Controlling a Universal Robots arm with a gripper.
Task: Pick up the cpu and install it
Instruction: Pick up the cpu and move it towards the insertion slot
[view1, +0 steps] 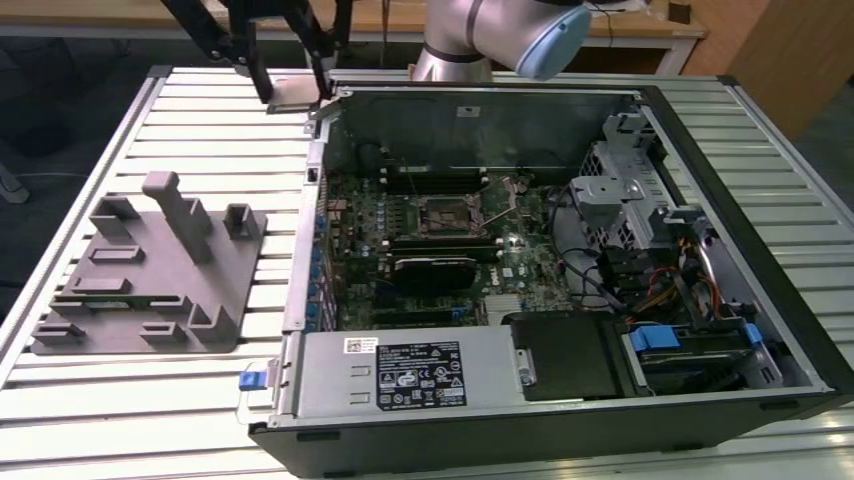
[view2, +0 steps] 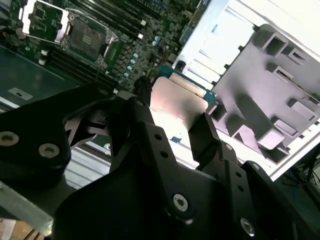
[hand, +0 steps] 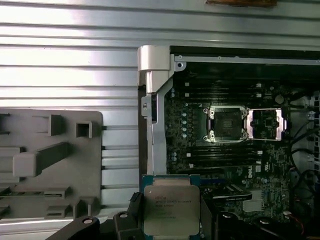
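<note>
The cpu, a small flat square chip with a silver top, hangs in the air over the slatted table, just outside the case's back left corner in the exterior view. My gripper is shut on it, one black finger on each side. In the first wrist view the cpu shows its silver top between the fingers. In the second wrist view the cpu is seen from its flat side. The motherboard's socket lies open, its metal lid flipped aside of the socket.
The open computer case lies on its side on the slatted metal table; its walls stand up around the motherboard. A grey moulded fixture sits at the exterior view's left. Drive bays, cables and a power supply crowd the case.
</note>
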